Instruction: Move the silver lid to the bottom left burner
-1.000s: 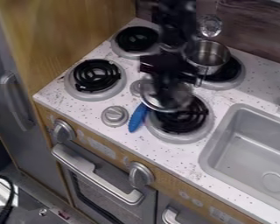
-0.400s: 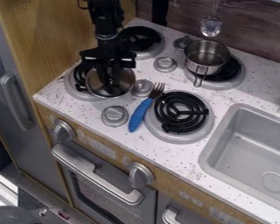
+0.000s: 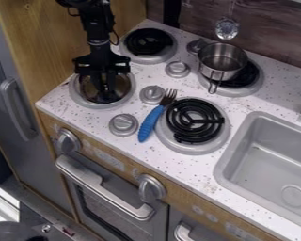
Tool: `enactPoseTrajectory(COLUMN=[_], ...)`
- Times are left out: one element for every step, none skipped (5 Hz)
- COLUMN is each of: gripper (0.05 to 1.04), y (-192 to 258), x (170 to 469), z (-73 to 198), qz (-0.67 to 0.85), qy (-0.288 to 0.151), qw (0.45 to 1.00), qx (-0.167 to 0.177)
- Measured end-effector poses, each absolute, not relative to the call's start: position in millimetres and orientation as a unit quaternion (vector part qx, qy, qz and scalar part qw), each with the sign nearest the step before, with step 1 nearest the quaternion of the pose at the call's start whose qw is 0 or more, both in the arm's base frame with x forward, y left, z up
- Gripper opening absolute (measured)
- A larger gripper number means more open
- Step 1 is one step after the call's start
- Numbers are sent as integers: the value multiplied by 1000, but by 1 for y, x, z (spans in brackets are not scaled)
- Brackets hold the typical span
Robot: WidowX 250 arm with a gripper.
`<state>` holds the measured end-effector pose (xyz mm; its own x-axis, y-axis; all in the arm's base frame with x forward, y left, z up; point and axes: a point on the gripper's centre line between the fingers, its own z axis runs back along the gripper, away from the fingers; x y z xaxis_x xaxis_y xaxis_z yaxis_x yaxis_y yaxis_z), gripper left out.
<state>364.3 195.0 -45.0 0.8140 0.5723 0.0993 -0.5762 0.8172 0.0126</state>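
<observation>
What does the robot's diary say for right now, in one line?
lid: on bottom left burner | claw: at lid's middle | fork: beside bottom right burner | pot: on top right burner

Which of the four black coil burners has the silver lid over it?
The bottom left burner: only there do the silver lid and black gripper show; the steel pot marks the top right one.

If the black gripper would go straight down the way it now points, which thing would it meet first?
The silver lid would come first, right below the gripper, perhaps already touching it; this view does not settle the depth. Beneath the lid is the bottom left burner.
</observation>
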Motion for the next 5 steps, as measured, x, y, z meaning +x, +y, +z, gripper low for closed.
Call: enactPoseTrajectory(gripper=[267,310,609,903,999], y=[207,208,202,186,143], x=[373,375,373,362,363], z=[-45,-45,-46,-34,3], qz=[312,313,300,267,200], qy=[-61,-62,-55,-40,-72], qw=[948,948,952,962,975], qx=[13,13,19,41,64])
